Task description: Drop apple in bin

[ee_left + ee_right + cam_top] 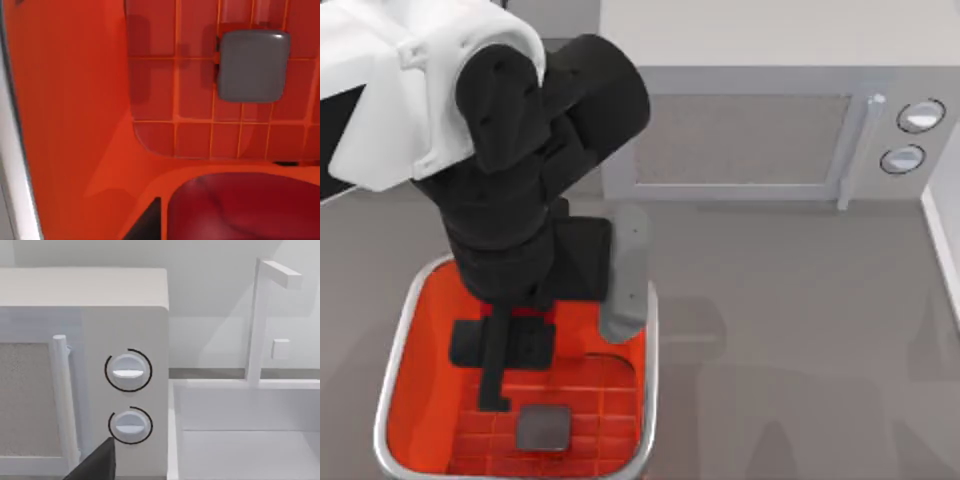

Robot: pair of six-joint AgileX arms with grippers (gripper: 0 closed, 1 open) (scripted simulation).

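The bin [393, 372] stands at the table's front left, orange-red inside with a silver rim and a grey square [542, 428] on its gridded floor. My left arm reaches down into it, and the left gripper [512, 372] hangs above the floor. In the left wrist view the deep red apple [240, 212] sits close to the camera between the jaws, with one black finger [146, 226] beside it. Beyond it are the bin wall [65, 100] and the grey square [252, 65]. A dark fingertip [96, 464] of my right gripper points toward the microwave.
A white microwave [750, 130] with two knobs [128, 371] stands at the back. Right of it is a white basin [250, 440] with a tall faucet [257, 315]. A grey rounded bar [625, 272] lies over the bin's right rim. Grey tabletop [800, 350] spreads to the right.
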